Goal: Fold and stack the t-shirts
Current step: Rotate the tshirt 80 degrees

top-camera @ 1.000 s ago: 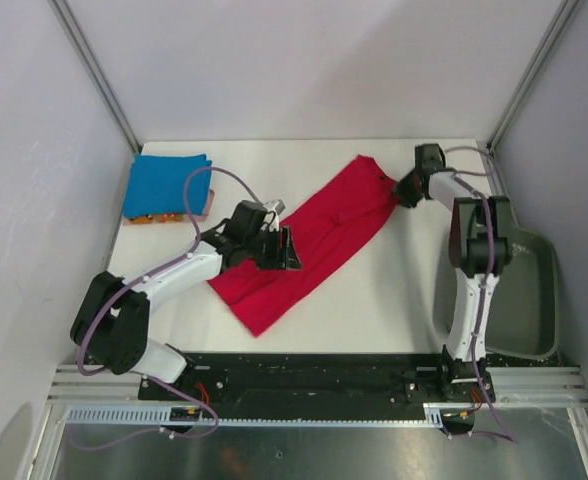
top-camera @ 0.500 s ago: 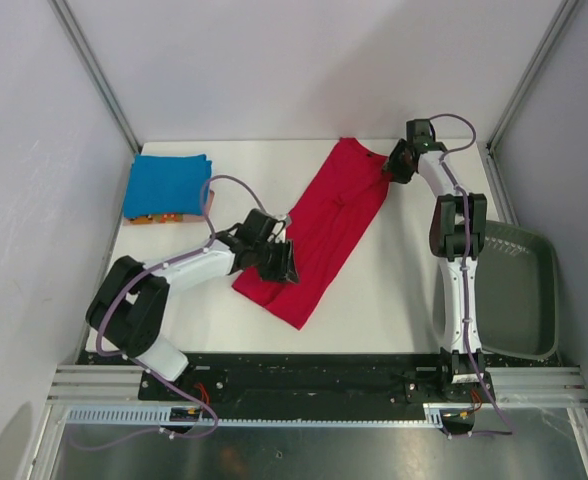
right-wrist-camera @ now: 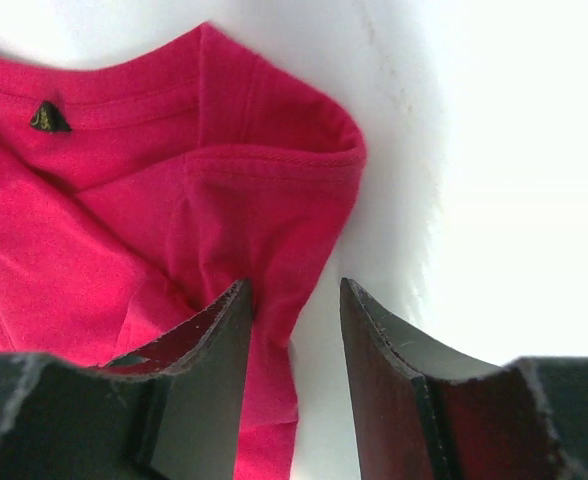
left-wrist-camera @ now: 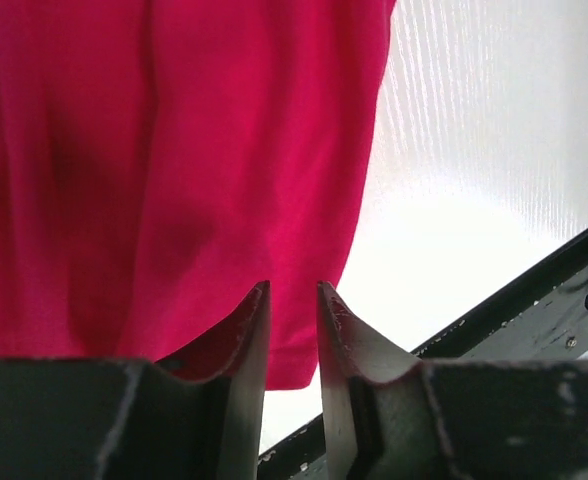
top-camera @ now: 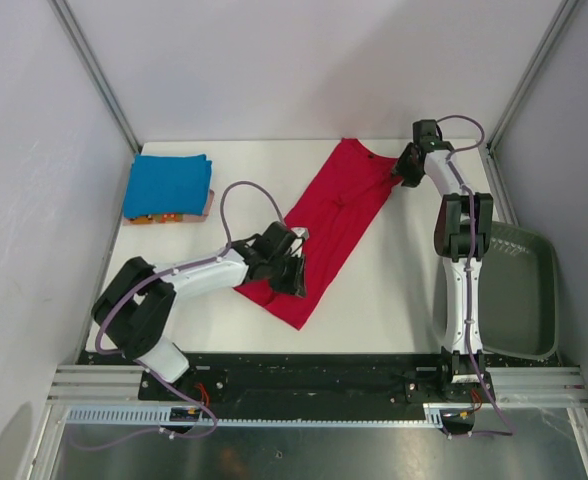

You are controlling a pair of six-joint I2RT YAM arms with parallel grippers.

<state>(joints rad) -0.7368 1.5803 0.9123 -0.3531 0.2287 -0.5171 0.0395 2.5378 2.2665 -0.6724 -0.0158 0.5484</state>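
Note:
The red t-shirt (top-camera: 329,225) lies on the white table as a long narrow strip, collar at the far end, hem near the front. My left gripper (top-camera: 294,272) hovers over its lower left edge; in the left wrist view (left-wrist-camera: 292,288) the jaws stand a narrow gap apart with nothing between them, red cloth (left-wrist-camera: 174,150) beneath. My right gripper (top-camera: 408,172) is open at the shirt's far right corner, straddling the sleeve edge (right-wrist-camera: 294,285); the dark neck tag (right-wrist-camera: 49,118) shows on the collar. The blue t-shirt (top-camera: 168,184) lies folded at the far left on the orange one (top-camera: 164,217).
A dark grey bin (top-camera: 519,290) stands at the table's right edge beside the right arm. A black base rail (top-camera: 304,370) runs along the front, close to the shirt's hem. Metal frame posts rise at both back corners.
The red shirt swung from a wide diagonal to a steeper, narrower strip. My left gripper slid right and nearer along it. My right gripper shifted slightly at the far corner.

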